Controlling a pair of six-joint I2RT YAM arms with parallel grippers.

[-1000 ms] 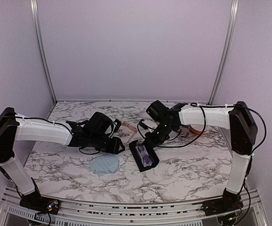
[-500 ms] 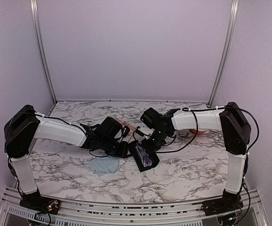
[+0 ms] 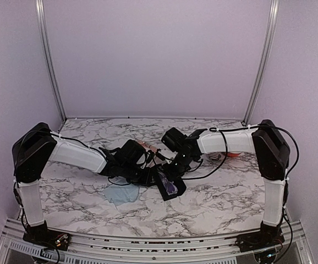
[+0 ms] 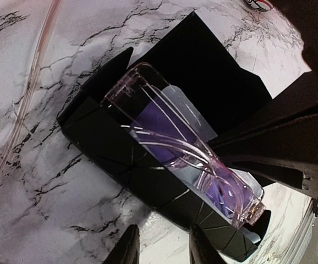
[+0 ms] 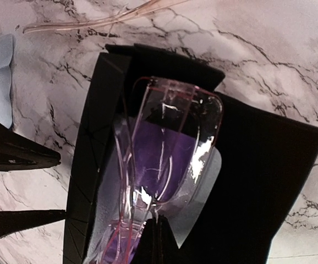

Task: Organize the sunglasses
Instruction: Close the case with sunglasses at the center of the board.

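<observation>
We saw the pale-lilac sunglasses (image 4: pixel 175 148) lying folded inside the open black case (image 4: pixel 98 148) on the table (image 4: pixel 27 209). Our right claw (image 5: pixel 154 242), clenched, touched the frame's middle in the case. Our left claw (image 4: pixel 164 250) hung released beside the case. The pink-framed pair (image 5: pixel 93 19) lay just outside it.

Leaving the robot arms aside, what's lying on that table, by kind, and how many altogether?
Sunglasses: 2 (lilac pair, pink pair)
Black case: 1
Blue cloth: 1
Orange thing, mostly hidden: 1
Striped thing: 1
Total: 6
</observation>
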